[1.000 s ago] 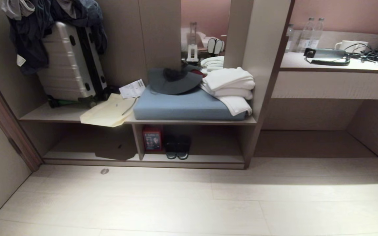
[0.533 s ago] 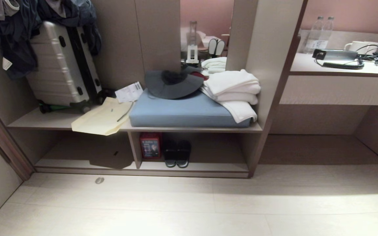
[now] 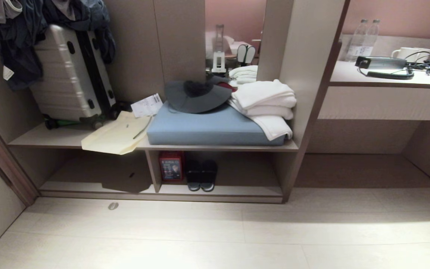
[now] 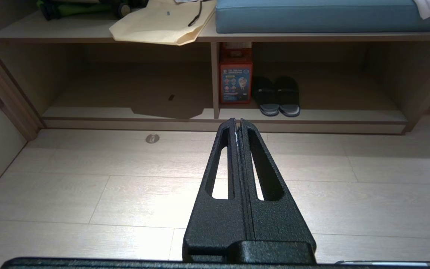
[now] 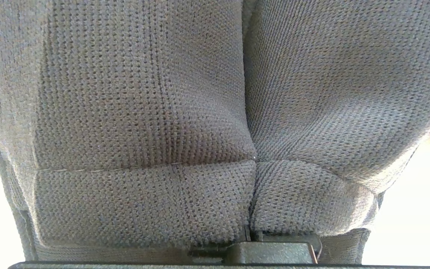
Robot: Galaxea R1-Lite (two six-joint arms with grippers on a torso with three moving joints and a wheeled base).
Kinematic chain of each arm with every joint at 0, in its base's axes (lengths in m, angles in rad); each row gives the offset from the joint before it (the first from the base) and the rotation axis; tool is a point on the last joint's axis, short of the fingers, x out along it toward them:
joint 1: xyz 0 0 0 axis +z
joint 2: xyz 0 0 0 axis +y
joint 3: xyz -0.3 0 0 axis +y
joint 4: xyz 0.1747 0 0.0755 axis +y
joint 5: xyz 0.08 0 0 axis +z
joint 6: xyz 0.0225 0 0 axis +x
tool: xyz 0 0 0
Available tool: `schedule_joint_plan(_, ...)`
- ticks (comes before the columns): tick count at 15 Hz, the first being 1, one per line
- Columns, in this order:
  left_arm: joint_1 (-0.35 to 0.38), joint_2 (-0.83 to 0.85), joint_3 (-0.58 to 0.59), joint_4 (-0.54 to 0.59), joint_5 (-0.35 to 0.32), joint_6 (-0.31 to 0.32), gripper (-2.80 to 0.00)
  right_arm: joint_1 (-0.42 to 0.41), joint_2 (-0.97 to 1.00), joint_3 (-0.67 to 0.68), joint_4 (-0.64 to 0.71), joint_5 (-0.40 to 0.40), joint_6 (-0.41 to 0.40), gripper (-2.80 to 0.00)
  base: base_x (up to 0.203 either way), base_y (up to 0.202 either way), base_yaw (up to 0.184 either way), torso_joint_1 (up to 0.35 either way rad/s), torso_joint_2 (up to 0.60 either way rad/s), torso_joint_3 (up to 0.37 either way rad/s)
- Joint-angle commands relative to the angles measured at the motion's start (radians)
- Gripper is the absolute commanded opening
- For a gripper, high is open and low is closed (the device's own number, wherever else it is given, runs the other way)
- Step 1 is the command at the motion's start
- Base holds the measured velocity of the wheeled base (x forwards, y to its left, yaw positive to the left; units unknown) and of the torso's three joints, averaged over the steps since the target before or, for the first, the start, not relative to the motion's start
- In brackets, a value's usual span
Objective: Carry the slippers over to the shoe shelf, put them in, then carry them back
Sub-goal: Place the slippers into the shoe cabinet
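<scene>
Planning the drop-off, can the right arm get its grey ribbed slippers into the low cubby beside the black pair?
Probably yes: the low beige cubby has bare board right of the black slides, and open floor lies before it; the grey ribbed-fabric slippers fill the right tool's view.

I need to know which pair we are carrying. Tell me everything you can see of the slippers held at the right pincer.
The slippers fill the right wrist view: two grey-blue pieces of ribbed knit fabric pressed side by side, meeting along a middle seam, each with a thin lighter stitch line crossing low down. They hang right in front of the camera and hide the right pincer's fingers. Their soles and openings are hidden.
</scene>
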Motion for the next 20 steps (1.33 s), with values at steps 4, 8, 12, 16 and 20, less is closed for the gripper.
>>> schedule_joint_plan(4,0.0,0.001,0.0,0.0,0.0,0.0,-2.8,0.0,-0.002,0.002,0.0,0.0,0.0,-2.8,0.0,0.0,0.0,0.0,0.0,0.0)
schedule_joint_plan(8,0.002,0.001,0.001,0.0,0.0,0.0,-2.8,0.0,-0.002,0.002,0.0,0.0,0.0,-2.8,0.0,0.0,0.0,0.0,0.0,0.0)
schedule_joint_plan(12,0.0,0.0,0.0,0.0,0.001,0.003,-2.8,0.0,-0.002,0.002,0.0,0.0,0.0,-2.8,0.028,0.0,0.0,0.0,0.0,0.002)
schedule_joint_plan(16,0.0,0.001,0.0,0.0,0.0,0.003,-2.8,0.0,-0.002,0.002,0.0,0.0,0.0,-2.8,0.194,0.0,0.0,0.001,0.0,0.002)
schedule_joint_plan(20,0.0,0.001,0.002,0.0,0.0,0.002,-2.8,0.0,-0.002,0.002,0.0,0.0,0.0,-2.8,0.187,0.0,-0.002,0.001,0.0,0.004)
